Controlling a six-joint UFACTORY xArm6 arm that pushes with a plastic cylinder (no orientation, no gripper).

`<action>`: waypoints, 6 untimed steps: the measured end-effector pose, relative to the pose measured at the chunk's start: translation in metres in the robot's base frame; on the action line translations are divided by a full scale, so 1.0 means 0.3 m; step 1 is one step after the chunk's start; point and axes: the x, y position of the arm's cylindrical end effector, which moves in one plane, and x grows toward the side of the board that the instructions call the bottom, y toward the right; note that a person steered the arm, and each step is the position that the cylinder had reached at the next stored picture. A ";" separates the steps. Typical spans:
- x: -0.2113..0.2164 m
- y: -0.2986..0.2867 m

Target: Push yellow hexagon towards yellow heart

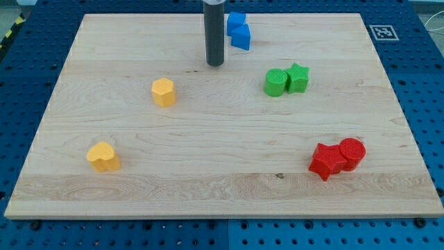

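The yellow hexagon (164, 92) sits on the wooden board left of the middle. The yellow heart (103, 157) lies at the lower left, below and to the left of the hexagon, well apart from it. My tip (215, 64) touches the board near the top centre, above and to the right of the hexagon, a clear gap away from it.
Two blue blocks (238, 30) sit together just right of the rod at the top. A green round block (276, 82) and a green star (298, 77) touch at the right. A red star (326, 161) and a red cylinder (352, 153) touch at the lower right. The board's edge (208, 218) runs along the bottom.
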 end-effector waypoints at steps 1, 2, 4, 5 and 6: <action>0.044 -0.031; 0.074 -0.105; 0.192 -0.288; 0.267 -0.351; 0.333 -0.395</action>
